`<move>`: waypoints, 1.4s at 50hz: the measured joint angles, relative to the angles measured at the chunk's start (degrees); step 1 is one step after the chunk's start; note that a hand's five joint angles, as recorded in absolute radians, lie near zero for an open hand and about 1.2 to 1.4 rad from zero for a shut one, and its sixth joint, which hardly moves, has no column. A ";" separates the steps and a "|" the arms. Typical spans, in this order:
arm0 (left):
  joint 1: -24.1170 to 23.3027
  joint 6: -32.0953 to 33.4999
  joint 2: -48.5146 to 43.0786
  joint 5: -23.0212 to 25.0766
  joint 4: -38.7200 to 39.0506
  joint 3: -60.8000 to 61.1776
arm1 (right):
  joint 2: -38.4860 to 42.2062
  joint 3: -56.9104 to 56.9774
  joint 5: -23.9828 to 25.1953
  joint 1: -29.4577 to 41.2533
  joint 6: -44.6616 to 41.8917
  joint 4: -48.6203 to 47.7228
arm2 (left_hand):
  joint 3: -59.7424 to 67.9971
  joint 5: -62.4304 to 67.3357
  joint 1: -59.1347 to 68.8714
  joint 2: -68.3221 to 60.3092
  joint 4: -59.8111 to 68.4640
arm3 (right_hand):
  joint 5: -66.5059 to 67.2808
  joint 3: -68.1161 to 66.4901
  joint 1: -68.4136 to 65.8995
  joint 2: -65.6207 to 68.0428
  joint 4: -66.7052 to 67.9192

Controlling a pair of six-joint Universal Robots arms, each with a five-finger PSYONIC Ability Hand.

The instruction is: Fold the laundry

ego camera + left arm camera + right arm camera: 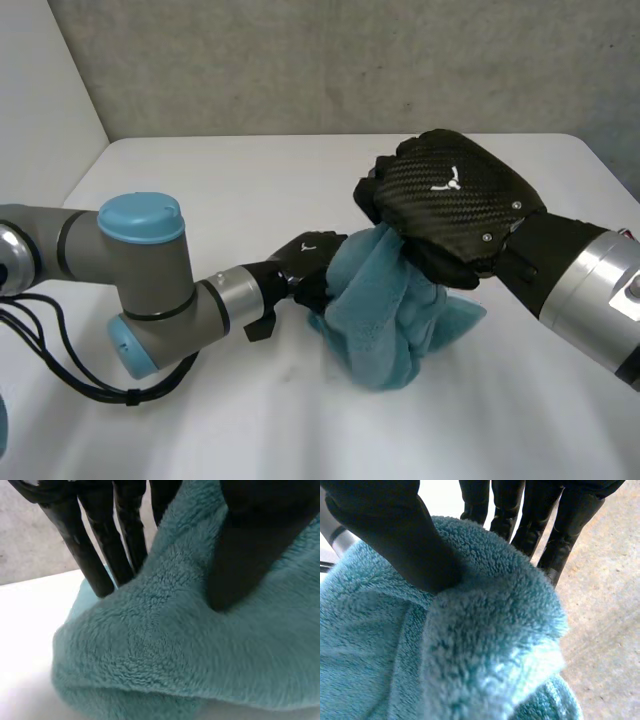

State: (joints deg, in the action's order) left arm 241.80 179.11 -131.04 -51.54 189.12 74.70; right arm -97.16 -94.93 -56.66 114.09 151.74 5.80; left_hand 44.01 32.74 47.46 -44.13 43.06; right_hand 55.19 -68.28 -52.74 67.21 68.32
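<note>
— Teal fleece, bunched into a loose heap: that is the cloth (375, 320) we have before us, on the white desk (250, 180), a little right of the middle in the head view.
— Agreed. Where do we place our left hand (305, 260)?
— At the heap's left side, low and near the desk, at the end of the left arm (140, 250) with its light-blue cap. In the left wrist view its fingers (100, 555) run straight down behind a fold of the cloth. Its thumb (250, 560) presses into the pile from the near side. We call that a pinch on the cloth.
— And our right hand (450, 200)?
— On top of the heap, reaching in from the right, its carbon-weave back turned to the head camera. In the right wrist view, one thumb (395, 535) digs into the fleece on one side of a raised fold. The fingers (560, 525) stand on the other side. So that hand grips the cloth too.
— Is the cloth off the desk?
— Only in part. Its upper folds are drawn up under the right hand, while its lower folds rest on the desk.
— Which part does each hand hold, a corner or an edge?
— We cannot tell; the cloth is too crumpled.
— Behind it?
— A grey wall (300, 60) beyond the desk's far edge.
</note>
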 measured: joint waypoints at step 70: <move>-9.91 2.76 32.35 -50.02 -5.51 23.44 | 18.63 -12.97 -10.75 -1.62 -6.13 -17.65 | -28.25 -28.02 -31.02 28.70 -27.94 | -22.29 26.36 16.84 -25.37 -26.40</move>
State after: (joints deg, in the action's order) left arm 231.90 181.87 -98.69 -101.56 183.61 98.14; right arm -78.54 -107.90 -67.42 112.47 145.61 -11.86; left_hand 15.76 4.72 16.44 -15.43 15.12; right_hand 32.90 -41.92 -35.90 41.84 41.92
